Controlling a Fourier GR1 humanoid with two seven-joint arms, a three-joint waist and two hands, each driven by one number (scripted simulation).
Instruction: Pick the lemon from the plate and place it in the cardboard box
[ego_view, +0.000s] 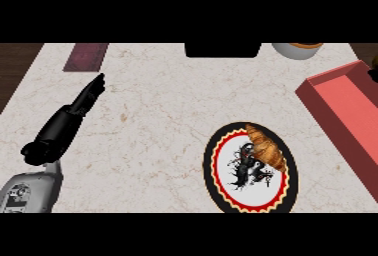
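Note:
A round plate with a black rim, a red scalloped ring and a dark drawing lies at the lower middle right. On its upper right part rests a golden-brown, ridged, croissant-like item; no lemon shows. A reddish open box runs along the right edge, partly cut off. My left hand lies far to the left of the plate with its fingers straight and pointing away, holding nothing. Only the tip of my right hand shows, at the upper right edge.
A maroon rectangle lies at the far left of the pale marble counter. A black object sits at the far middle, and a pale round vessel to its right. A small dark shape shows over the box's rim at the right edge.

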